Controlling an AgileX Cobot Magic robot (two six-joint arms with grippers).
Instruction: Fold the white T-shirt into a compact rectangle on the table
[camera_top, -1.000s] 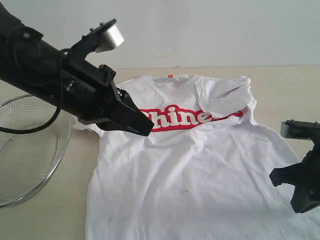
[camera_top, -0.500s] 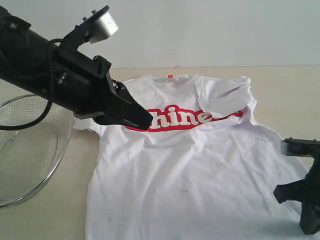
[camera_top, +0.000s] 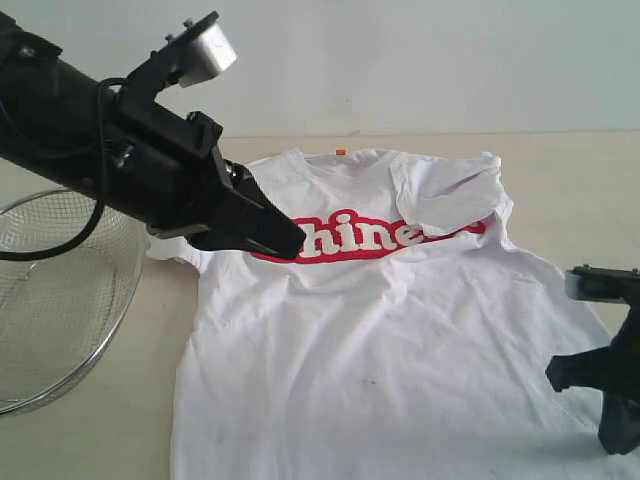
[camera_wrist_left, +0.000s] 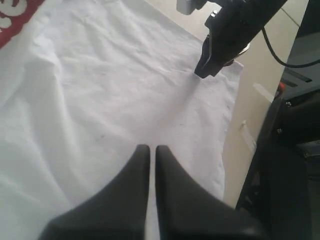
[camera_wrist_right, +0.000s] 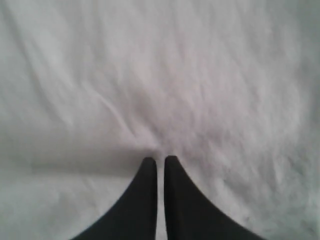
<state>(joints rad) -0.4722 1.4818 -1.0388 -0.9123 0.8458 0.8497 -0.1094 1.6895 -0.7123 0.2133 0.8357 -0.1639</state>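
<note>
While the left claw (camera_wrist_left: 149, 148) stays shut and empty, the shut right claw (camera_wrist_right: 160, 160) has sunk lower.

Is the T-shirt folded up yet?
Mostly spread: the white T-shirt lies flat on the table, only one sleeve flipped inward.

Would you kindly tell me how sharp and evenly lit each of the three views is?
Exterior view: soft, even light, no glare; the white T-shirt slightly washed out, its red band crisp enough to read. Left wrist view: the left gripper soft-edged, cloth wrinkles clearer. Right wrist view: blurred throughout, faint shadow by the right gripper.
</note>
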